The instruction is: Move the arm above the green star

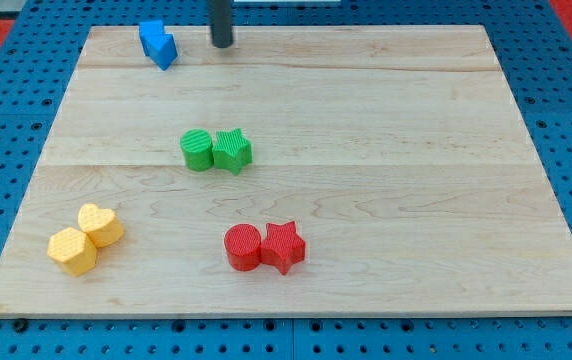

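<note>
Green star [232, 150] is sitting near the middle of the wooden board [386, 180], touching a green cylinder [197, 150] on its left. Its points are spreading evenly, so I cannot make out a long axis or a facing. My tip [222, 44] is resting at the frame's top, well above the star and just right of a blue block [158, 44] whose shape is hard to read. My rod is running out of the frame's top. I am carrying no pincer.
</note>
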